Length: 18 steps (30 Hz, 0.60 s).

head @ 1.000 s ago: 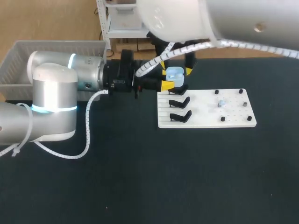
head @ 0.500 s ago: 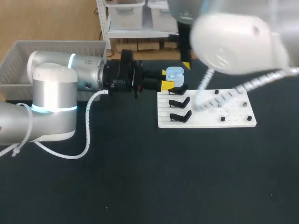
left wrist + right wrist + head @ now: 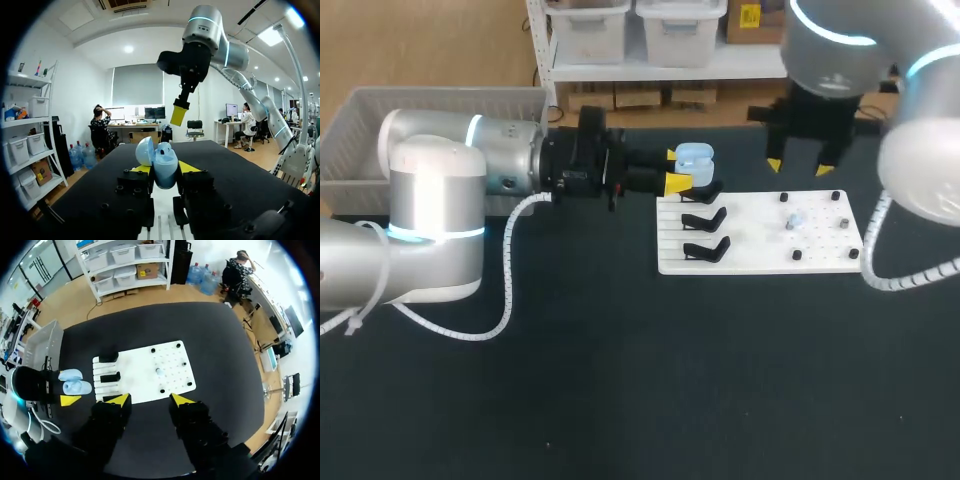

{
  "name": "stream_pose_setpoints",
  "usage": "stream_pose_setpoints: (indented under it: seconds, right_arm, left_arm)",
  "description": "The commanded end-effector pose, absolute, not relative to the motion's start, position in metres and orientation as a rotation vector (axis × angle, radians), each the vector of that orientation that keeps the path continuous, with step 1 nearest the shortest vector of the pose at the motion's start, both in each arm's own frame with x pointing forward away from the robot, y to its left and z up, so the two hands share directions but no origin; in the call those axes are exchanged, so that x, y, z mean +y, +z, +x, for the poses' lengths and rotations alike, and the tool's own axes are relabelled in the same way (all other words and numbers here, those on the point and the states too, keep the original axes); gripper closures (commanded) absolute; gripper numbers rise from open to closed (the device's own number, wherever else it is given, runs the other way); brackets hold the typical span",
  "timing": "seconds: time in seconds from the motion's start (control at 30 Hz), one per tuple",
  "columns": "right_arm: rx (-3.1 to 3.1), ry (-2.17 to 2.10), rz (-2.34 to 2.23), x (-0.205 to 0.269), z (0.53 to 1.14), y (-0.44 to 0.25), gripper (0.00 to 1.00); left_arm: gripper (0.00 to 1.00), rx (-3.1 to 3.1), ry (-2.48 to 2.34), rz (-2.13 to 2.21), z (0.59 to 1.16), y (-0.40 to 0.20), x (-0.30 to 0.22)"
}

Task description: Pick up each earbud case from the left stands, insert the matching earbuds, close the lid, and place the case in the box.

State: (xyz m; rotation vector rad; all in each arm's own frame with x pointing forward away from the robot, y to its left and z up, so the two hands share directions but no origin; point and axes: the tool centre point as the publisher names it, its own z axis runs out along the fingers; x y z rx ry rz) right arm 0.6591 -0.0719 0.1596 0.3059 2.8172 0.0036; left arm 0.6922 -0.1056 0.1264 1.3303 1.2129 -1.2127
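Simply, a white board [image 3: 760,250] with black stands [image 3: 704,218] lies on the black table [image 3: 620,380].

Desk [image 3: 620,380]: dark matte top. One white board [image 3: 760,252] lies flat on it, right of middle & towards far edge, long side parallel to that edge, well clear of near edge. Board's left part carries black stands [image 3: 705,218] in a row running far to near. Its right part has rows of small holes & a few black pegs [image 3: 797,256] near the corners. Pale grey box [image 3: 360,120] at far left corner; can't tell if it's on the desk or just off its edge.
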Motion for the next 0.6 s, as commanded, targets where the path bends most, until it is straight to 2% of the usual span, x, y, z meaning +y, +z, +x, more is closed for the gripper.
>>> stream_pose_setpoints:
  seconds: [0.03,0.3,0.37,0.6]
  right_arm:
    - [2.828,0.149,0.267,-0.077,0.671,0.137,0.53]
    - [2.888,0.102,0.271,-0.081,0.680,0.094,0.50]
    - [2.905,0.085,0.270,-0.081,0.680,0.085,0.42]
    - [2.952,0.083,0.317,-0.083,0.682,0.058,0.53]
  left_arm:
    - [1.00,1.212,-1.207,1.326,0.691,0.126,-0.105]
    - [1.00,1.212,-1.207,1.326,0.691,0.126,-0.105]
    - [1.00,1.212,-1.207,1.326,0.691,0.126,-0.105]
    - [1.00,1.212,-1.207,1.326,0.691,0.126,-0.105]
